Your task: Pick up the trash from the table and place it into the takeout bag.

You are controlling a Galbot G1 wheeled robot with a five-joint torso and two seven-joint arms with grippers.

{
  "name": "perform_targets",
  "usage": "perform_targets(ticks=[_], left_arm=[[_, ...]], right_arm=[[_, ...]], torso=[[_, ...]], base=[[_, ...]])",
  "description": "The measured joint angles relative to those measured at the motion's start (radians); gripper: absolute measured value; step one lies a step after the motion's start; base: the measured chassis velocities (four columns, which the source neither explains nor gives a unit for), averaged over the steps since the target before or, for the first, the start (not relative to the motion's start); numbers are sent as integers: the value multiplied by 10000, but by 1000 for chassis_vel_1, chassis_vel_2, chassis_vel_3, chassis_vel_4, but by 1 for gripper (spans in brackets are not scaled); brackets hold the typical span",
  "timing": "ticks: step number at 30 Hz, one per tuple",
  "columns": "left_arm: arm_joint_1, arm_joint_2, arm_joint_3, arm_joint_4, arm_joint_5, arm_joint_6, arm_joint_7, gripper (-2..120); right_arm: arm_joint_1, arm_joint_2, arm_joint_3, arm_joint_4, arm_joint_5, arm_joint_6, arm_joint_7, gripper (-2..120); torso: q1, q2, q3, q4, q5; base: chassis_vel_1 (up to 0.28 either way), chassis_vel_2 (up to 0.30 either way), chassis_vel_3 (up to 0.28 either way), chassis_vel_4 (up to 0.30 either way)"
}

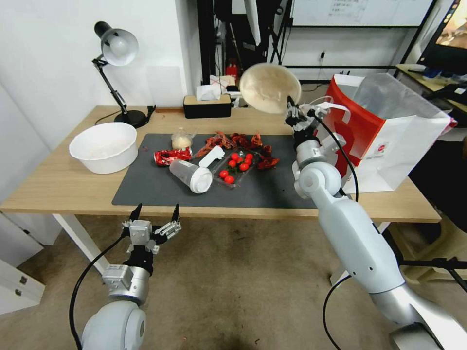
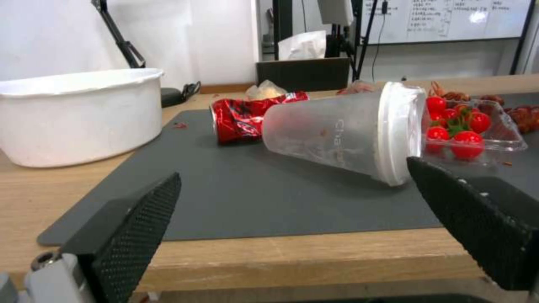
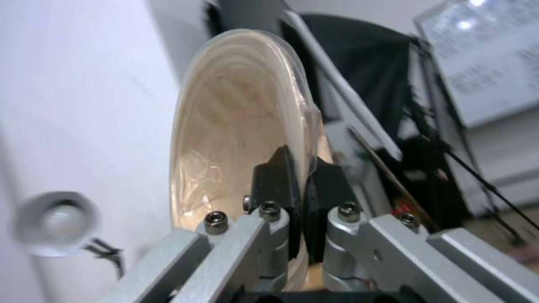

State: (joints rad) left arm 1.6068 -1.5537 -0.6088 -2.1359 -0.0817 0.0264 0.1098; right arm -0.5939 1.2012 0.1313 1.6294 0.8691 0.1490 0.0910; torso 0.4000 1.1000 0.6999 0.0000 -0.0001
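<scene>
My right gripper [image 1: 292, 108] [image 3: 302, 162] is shut on the rim of the beige shallow bowl [image 1: 269, 88] [image 3: 236, 126], holding it tilted on edge above the table's [image 1: 58, 187] back, just left of the red-and-white takeout bag [image 1: 384, 131]. On the dark mat [image 1: 155, 187] lie a clear cup with white lid [image 1: 190, 175] [image 2: 342, 130] on its side, a crushed red can [image 1: 172, 156] [image 2: 238, 118] and a small clear bag with a beige lump [image 1: 181, 141] [image 2: 264, 90]. My left gripper [image 1: 154, 212] [image 2: 292, 210] hangs open just in front of the table's front edge, facing the clear cup.
A big white bowl [image 1: 104, 146] [image 2: 73, 115] stands left of the mat. A clear tray of cherry tomatoes [image 1: 236, 166] [image 2: 466, 130] and red crayfish shells [image 1: 243, 142] lie mid-mat. A desk lamp [image 1: 116, 63] and tissue box [image 1: 206, 103] stand along the back edge.
</scene>
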Motion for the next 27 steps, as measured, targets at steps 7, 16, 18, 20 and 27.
perform_targets(ticks=[7, 16, 18, 20, 27], left_arm=[[-14, -32, 18, 25, 53, 1, 0, 100], [-32, 3, 57, 33, 62, 4, 0, 100], [-35, 13, 72, 33, 62, 5, 1, 100], [-34, 22, 89, 32, 62, 5, 2, 100], [3, 79, 109, 2, 62, 5, 9, 100]], right_arm=[[-226, -510, 812, 1414, -1149, -825, -22, 0], [-1355, -2360, 2364, 2565, -2863, -2260, 443, 0], [-1568, -2689, 2691, 2724, -2996, -2374, 547, 0], [-1730, -2881, 2974, 2821, -3097, -2471, 595, 0], [-2306, -3329, 4264, 2885, -3639, -2588, 566, 0]], torso=[[0, 0, 0, 3, 2], [0, 0, 0, -3, 8], [0, 0, 0, -1, 2], [0, 0, 0, 0, 2], [-1, 0, 0, -3, 3]], base=[[0, 0, 0, 0], [0, 0, 0, 0], [0, 0, 0, 0], [0, 0, 0, 0], [0, 0, 0, 0]])
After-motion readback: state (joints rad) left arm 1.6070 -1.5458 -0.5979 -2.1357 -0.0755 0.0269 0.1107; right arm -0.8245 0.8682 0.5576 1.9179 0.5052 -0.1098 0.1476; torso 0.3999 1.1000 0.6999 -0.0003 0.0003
